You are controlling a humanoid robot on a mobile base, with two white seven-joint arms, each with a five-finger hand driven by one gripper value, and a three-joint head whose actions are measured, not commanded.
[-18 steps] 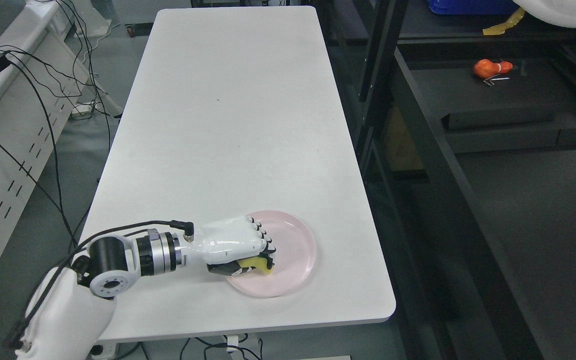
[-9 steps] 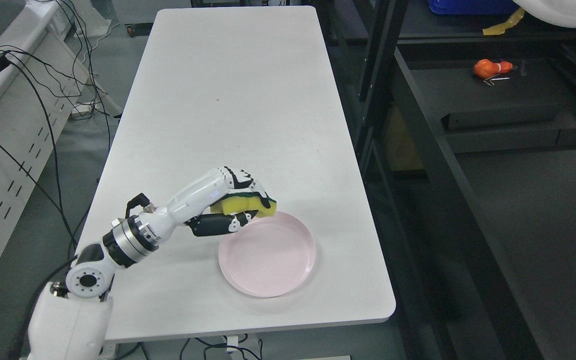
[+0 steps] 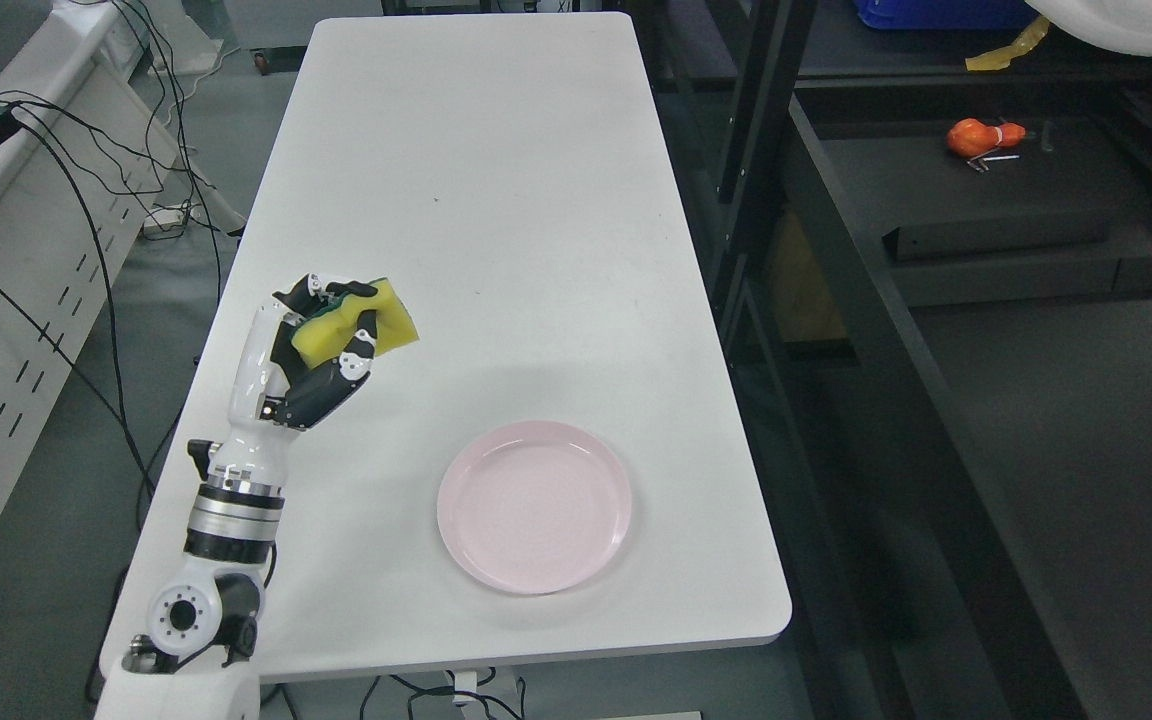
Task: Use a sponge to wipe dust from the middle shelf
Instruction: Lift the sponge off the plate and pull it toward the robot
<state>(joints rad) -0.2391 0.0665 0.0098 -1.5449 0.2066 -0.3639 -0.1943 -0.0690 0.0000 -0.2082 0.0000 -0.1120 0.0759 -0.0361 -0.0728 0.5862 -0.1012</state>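
My left hand (image 3: pixel 331 330) is raised above the left side of the white table (image 3: pixel 476 200), its fingers curled around a yellow sponge (image 3: pixel 361 325) with a green scouring back. The forearm stands almost upright from the lower left corner. A pink plate (image 3: pixel 534 506) lies bare on the table's near right part, well to the right of the hand. The black shelf unit (image 3: pixel 936 230) stands to the right of the table, with its dark shelf boards in view. No right arm shows.
An orange object (image 3: pixel 981 137) lies on a far shelf board. A blue bin (image 3: pixel 936 12) sits at the top right. Cables (image 3: pixel 86 200) hang beside a white desk on the left. Black shelf posts (image 3: pixel 756 120) stand close to the table's right edge.
The left hand took the sponge off the pink plate, lifted it, and swung it up and to the left. The plate now lies bare.
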